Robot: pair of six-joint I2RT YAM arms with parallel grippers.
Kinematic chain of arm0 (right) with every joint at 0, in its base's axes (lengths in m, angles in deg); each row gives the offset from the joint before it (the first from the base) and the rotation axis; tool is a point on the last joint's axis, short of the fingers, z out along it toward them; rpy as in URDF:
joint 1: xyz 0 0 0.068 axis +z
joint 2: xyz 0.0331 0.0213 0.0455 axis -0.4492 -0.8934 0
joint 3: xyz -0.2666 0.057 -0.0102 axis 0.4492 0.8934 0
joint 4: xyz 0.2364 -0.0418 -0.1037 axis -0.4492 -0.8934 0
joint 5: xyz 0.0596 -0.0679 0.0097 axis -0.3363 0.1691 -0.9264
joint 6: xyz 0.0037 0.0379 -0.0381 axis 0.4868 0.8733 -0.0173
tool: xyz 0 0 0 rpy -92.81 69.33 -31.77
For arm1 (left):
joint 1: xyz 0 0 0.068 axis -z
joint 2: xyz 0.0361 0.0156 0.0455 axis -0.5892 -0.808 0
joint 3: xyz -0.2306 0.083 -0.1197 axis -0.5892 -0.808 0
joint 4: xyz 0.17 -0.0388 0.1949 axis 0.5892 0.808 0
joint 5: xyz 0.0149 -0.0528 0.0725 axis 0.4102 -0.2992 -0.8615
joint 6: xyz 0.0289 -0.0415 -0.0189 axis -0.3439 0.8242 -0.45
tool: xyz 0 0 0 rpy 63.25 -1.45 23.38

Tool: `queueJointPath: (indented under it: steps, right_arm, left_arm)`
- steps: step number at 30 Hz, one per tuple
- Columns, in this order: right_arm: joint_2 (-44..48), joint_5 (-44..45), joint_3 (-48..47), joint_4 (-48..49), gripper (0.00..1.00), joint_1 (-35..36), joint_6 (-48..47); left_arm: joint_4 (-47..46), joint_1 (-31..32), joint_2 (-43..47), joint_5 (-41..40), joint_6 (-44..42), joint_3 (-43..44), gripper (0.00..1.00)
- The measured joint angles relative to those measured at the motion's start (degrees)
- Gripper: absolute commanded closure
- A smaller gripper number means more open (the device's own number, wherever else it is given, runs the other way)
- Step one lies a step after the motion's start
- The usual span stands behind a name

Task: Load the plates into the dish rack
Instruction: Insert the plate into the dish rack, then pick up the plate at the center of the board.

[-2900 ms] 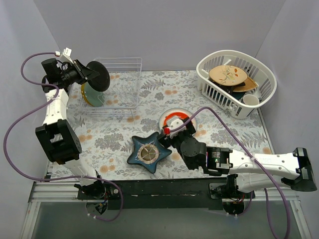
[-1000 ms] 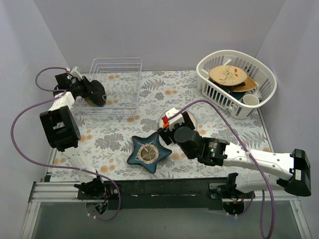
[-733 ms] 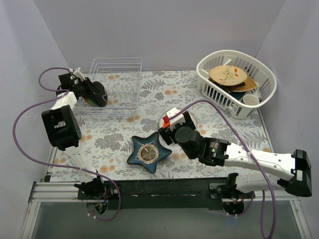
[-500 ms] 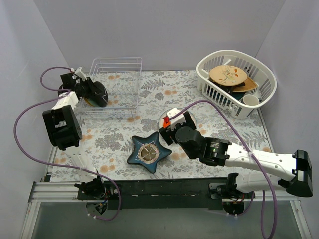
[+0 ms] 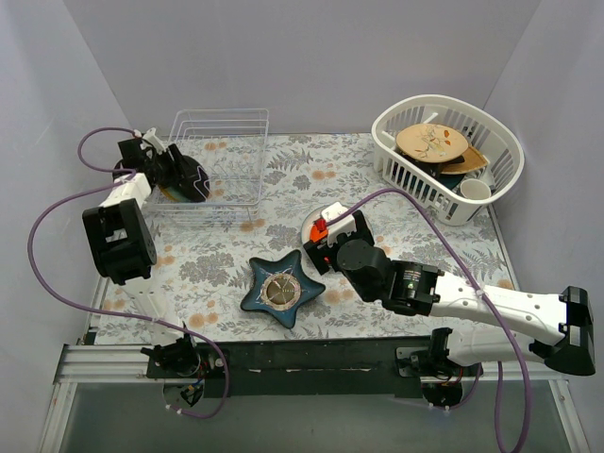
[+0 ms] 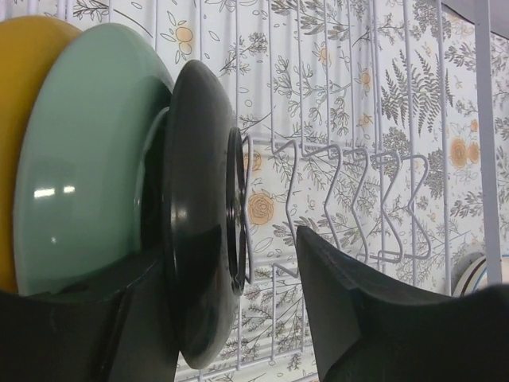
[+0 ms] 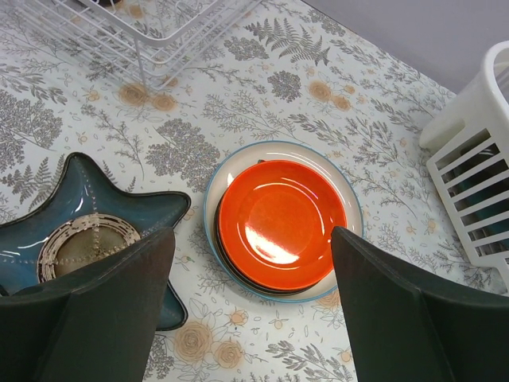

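Top view, dish rack: upright at 10 o'clock on the table.
Top view, left tool: at the rack's 9 o'clock end, against a dark plate standing there.
Top view, right tool: over mid-table, covering most of the plate stack. The star dish is at its 8 o'clock and the white basket at 2 o'clock.
Left wrist, rack contents: yellow plate, teal plate and dark plate on edge, side by side, yellow outermost at 9 o'clock (contact between them cannot be judged).
Left wrist, tool state: fingers spread. The dark plate's lower rim sits between them, with a gap showing at the 3 o'clock finger.
Right wrist, stack: orange-red plate on top, off-white plate at the bottom, flat on the table.
Right wrist, tool state: fingers spread wide above the stack, gripping nothing.
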Motion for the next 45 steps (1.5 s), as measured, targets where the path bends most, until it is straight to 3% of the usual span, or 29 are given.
queueJointPath:
  steps: [2, 7, 23, 32, 35, 40, 45]
  right_arm:
    - [0.07, -0.02, 0.02, -0.02, 0.13, 0.0, 0.13]
    - [0.07, -0.31, 0.04, -0.02, 0.13, 0.0, 0.33]
    - [2.89, -0.28, 0.63, -0.09, 0.13, 0.0, 1.05]
    - [4.33, 0.39, 2.95, -1.62, 0.11, -1.99, 1.92]
    - [4.44, -2.36, 3.15, -4.11, 0.11, -7.3, 4.31]
    - [3.69, -6.32, 3.15, -7.43, 0.12, -16.04, 7.45]
    - [0.98, -14.12, 2.89, -9.09, 0.26, -23.32, 9.64]
  left_arm:
    - [-0.04, 0.31, 0.31, -0.57, 0.48, -0.11, 0.37]
    - [-1.27, 0.42, 2.97, -2.62, 1.97, -2.91, 0.31]
    - [-2.67, -0.11, 12.2, -9.27, 4.52, -4.48, 0.27]
    - [-1.42, 0.35, 18.93, -7.32, 8.61, -7.39, 0.21]
    - [-0.96, 4.39, 23.85, -8.07, 10.19, -9.42, 0.2]
    - [-2.23, 17.59, 30.08, -8.15, 13.6, -13.16, 0.2]
    - [-2.62, 26.84, 33.75, -8.92, 16.74, -19.3, 0.21]
